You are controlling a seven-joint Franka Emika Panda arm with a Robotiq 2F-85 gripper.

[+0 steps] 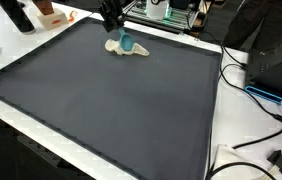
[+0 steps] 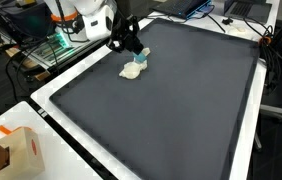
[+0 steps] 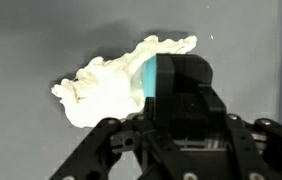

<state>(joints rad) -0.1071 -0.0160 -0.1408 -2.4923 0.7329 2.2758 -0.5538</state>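
A crumpled cream cloth (image 1: 134, 49) (image 2: 131, 71) (image 3: 99, 85) lies on the dark grey mat (image 1: 111, 110) (image 2: 181, 110) near its far edge. A small teal object (image 1: 125, 42) (image 2: 141, 58) (image 3: 149, 78) is held tilted over the cloth. My gripper (image 1: 121, 35) (image 2: 137, 51) (image 3: 177, 72) already holds it from above, and its black fingers (image 3: 186, 85) look shut on the teal object. Only a strip of the teal object shows beside the fingers in the wrist view, and its lower end is hidden by them.
White table edge (image 1: 213, 120) frames the mat. Cables (image 1: 256, 95) and a black plug (image 1: 278, 158) lie beside the mat. A cardboard box (image 2: 23, 152) stands at a corner. Equipment racks (image 1: 166, 12) (image 2: 56, 45) stand behind the arm.
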